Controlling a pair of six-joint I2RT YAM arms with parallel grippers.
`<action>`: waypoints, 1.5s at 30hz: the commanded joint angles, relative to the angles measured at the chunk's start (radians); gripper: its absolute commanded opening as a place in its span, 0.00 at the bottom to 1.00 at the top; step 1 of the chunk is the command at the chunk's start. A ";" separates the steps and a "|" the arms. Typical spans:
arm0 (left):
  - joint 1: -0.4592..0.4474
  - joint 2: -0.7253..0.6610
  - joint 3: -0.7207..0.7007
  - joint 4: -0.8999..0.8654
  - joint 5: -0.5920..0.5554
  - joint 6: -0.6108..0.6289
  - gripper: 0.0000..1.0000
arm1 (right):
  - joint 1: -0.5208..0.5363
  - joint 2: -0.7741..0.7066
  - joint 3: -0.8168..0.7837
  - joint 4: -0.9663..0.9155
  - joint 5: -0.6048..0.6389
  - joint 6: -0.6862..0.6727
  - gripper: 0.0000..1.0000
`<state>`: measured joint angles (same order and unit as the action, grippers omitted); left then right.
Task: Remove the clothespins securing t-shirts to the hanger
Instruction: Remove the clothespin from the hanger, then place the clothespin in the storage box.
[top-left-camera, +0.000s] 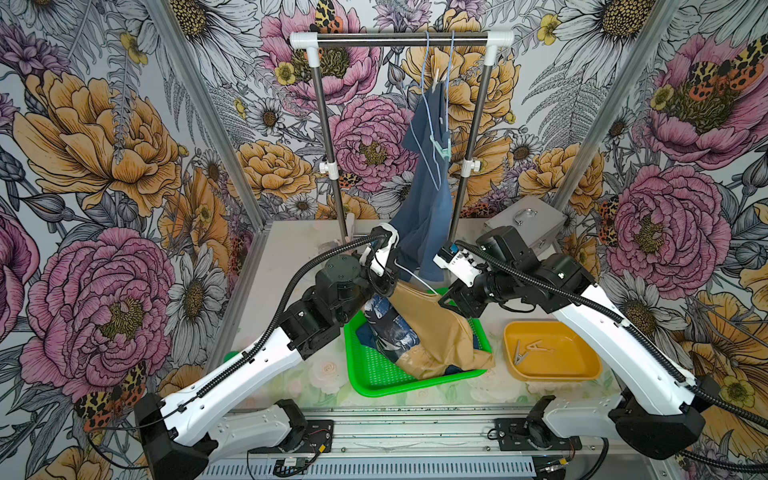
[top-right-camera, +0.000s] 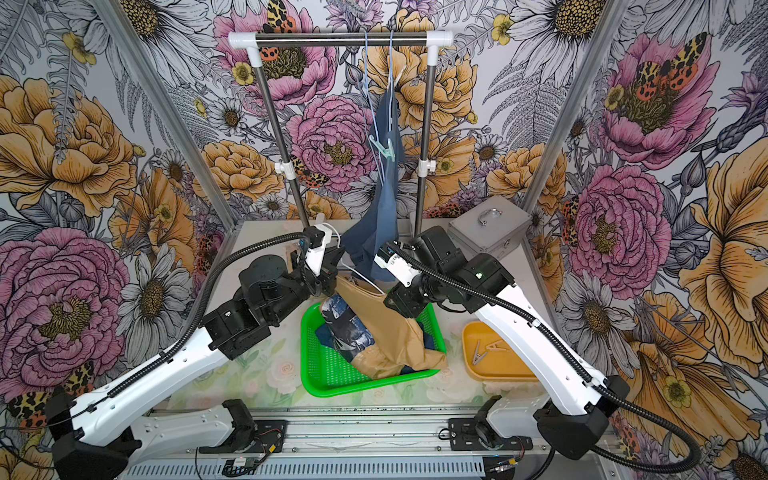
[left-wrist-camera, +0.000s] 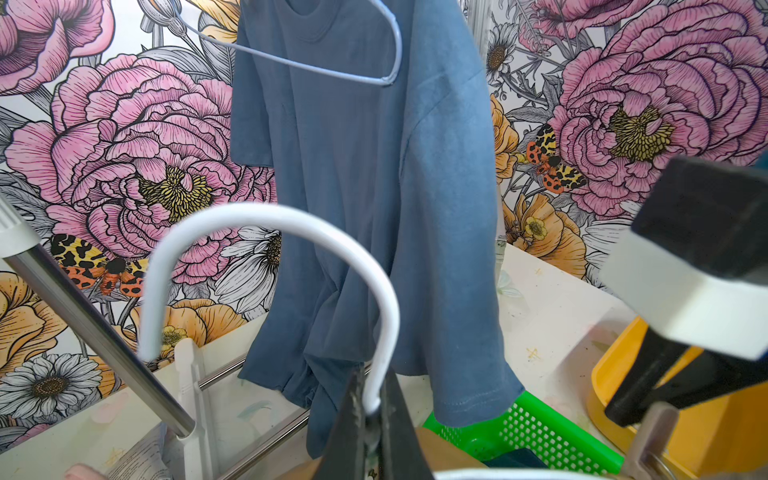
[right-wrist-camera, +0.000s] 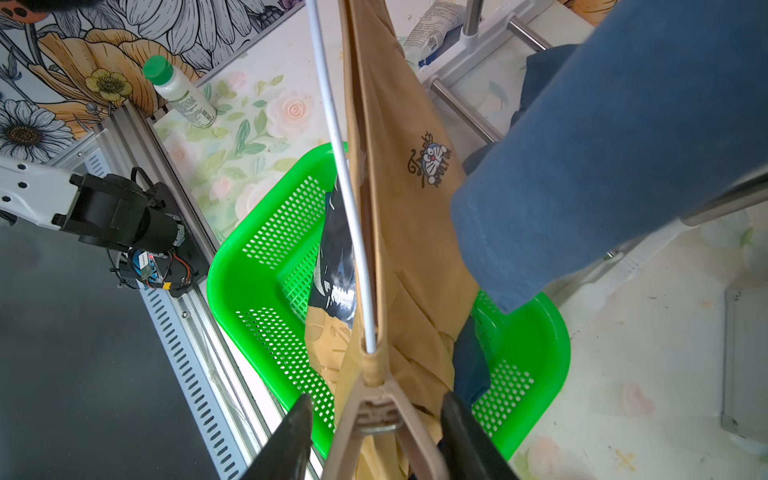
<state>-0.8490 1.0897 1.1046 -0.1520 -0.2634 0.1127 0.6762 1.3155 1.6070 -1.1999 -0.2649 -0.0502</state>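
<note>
Left tool is clamping tight on the hook of a white hanger, holding it above the green basket on the desk, the tan shirt trailing down into the basket. Right tool is straddling the splayed prongs of the beige clothespin at the hanger's end, jaws standing half apart with a gap showing on one side. Behind, a mint clothespin is clipping the blue shirt on the rack, and two more clothespins are lying in the yellow tray.
</note>
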 joint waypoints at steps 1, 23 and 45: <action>-0.009 -0.004 0.002 0.039 -0.016 0.019 0.00 | 0.006 0.008 0.037 0.000 0.004 -0.022 0.48; -0.008 0.020 0.014 0.027 -0.016 0.037 0.00 | -0.008 -0.014 0.095 -0.028 0.061 -0.071 0.19; -0.008 -0.004 -0.019 0.051 0.119 0.093 0.00 | -0.411 -0.121 -0.353 -0.210 0.634 -0.257 0.16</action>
<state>-0.8490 1.1103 1.1019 -0.1341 -0.1932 0.1745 0.3103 1.1824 1.3067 -1.4014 0.2584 -0.2798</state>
